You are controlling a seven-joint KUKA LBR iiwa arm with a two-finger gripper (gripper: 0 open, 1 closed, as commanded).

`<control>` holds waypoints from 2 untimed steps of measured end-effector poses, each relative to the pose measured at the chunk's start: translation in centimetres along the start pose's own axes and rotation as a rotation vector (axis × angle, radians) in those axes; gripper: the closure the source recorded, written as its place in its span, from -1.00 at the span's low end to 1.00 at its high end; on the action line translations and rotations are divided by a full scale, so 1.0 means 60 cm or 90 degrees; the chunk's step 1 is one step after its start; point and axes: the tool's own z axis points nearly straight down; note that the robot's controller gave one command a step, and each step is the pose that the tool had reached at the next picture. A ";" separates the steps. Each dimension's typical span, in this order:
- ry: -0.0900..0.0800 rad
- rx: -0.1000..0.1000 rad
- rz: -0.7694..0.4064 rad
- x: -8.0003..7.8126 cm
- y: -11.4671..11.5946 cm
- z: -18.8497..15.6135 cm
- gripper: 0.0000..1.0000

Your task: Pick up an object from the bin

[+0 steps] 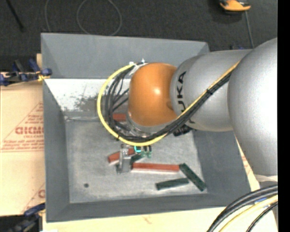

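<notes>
While the gripper (125,162) is hanging low at the left end of a long red strip (157,167) on the mid-floor of the bin (55,129), I am failing to tell whether it is released or clenched. That strip is looking thin, stiff, light and flat-lying, so pinching across its narrow width is seeming best, with slipping the likely risk. Counting what is lying about: one long red strip, one short red piece (114,157) just left of the gripper, one reddish piece (119,116) peeking out farther back, plus two green ones at the near right, a level dark green strip (171,184) and a slanted dark green strip (192,176)
</notes>
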 end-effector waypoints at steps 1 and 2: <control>-0.005 0.002 -0.114 0.018 -0.144 0.118 -1.00; -0.007 0.001 -0.113 0.016 -0.138 0.112 1.00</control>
